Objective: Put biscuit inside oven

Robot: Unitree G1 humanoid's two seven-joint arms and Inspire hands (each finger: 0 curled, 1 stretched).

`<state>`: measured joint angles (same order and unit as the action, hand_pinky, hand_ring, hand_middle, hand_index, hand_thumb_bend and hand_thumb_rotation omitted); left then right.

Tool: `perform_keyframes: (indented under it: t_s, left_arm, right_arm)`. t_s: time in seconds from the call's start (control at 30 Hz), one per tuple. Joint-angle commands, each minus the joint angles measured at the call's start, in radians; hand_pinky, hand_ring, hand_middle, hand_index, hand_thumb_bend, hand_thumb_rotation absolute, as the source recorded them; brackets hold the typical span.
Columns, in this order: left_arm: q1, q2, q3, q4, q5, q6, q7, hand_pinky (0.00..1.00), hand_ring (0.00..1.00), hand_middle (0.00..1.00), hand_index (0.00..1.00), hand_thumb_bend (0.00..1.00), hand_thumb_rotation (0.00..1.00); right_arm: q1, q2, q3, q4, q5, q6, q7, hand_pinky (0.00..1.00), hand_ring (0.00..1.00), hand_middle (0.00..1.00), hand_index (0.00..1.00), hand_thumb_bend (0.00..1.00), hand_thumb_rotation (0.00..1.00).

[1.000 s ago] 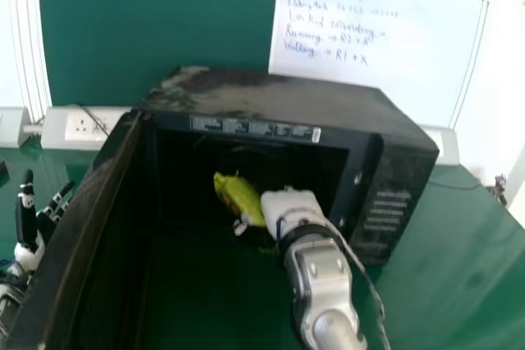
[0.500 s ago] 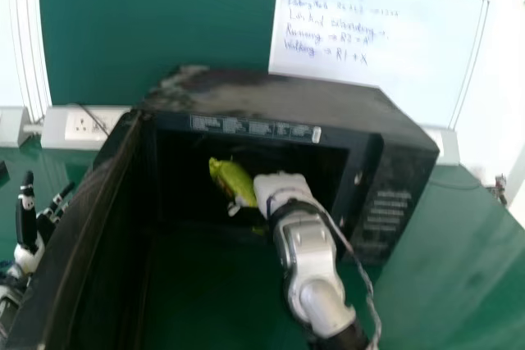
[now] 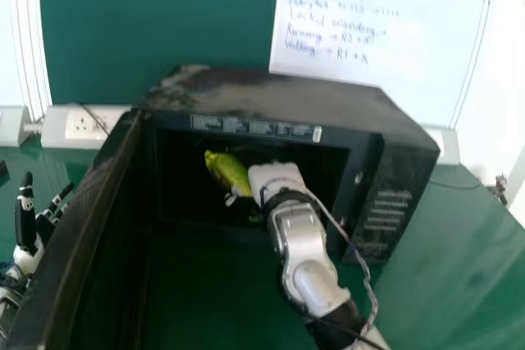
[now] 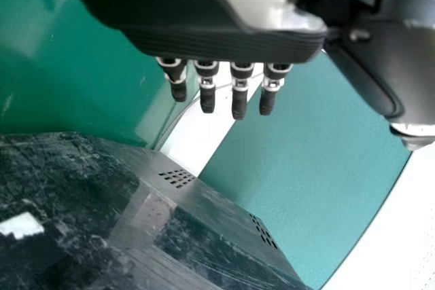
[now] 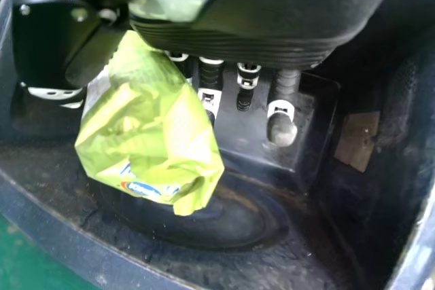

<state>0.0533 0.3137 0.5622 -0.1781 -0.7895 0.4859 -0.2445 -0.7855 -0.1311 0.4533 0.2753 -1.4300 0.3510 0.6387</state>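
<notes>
Past the oven's front edge, the biscuit is pinched by fingers of the right hand; it must be let go.

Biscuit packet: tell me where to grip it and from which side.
I'd pinch the green packet at its narrower end, thumb and fingers on opposite sides, coming through the open front of the oven. It tapers toward the palm of the right hand and bulges beyond it; the oven's walls likely block other sides.

biscuit packet yellow-green, crinkled | slanted, inside oven mouth | oven black, scuffed, door open
</notes>
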Motion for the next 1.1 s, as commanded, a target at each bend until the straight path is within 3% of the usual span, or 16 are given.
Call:
perform_keyframes:
  t_s: [0.0, 0.17, 0.37, 0.53, 1.07]
  left_arm:
    - [-0.003, -0.004, -0.004, 0.000, -0.001, -0.008, -0.005, 0.66, 0.72, 0.75, 0.73, 0.70, 0.00]
    - [-0.001, -0.002, -0.002, 0.002, -0.005, -0.006, -0.009, 0.67, 0.73, 0.75, 0.74, 0.69, 0.00]
    - [0.000, -0.003, -0.002, 0.001, -0.005, -0.005, -0.008, 0.66, 0.72, 0.75, 0.74, 0.69, 0.00]
    - [0.002, -0.003, -0.003, -0.001, -0.002, -0.006, -0.006, 0.66, 0.72, 0.74, 0.73, 0.69, 0.00]
    - [0.001, -0.005, -0.004, 0.002, -0.003, -0.008, -0.011, 0.66, 0.72, 0.75, 0.74, 0.69, 0.00]
  right_arm:
    - [-0.052, -0.011, 0.008, 0.034, 0.028, -0.001, -0.044, 0.06, 0.12, 0.47, 0.73, 0.57, 0.00]
    - [-0.088, -0.018, 0.027, 0.127, 0.087, -0.002, -0.138, 0.08, 0.14, 0.47, 0.74, 0.57, 0.00]
    - [-0.141, -0.031, 0.062, 0.249, 0.140, -0.017, -0.257, 0.12, 0.19, 0.47, 0.68, 0.57, 0.00]
    - [-0.189, -0.024, 0.085, 0.385, 0.191, -0.029, -0.380, 0.11, 0.18, 0.47, 0.71, 0.57, 0.00]
    - [-0.302, -0.025, 0.200, 0.661, 0.276, -0.078, -0.581, 0.14, 0.19, 0.47, 0.68, 0.58, 0.00]
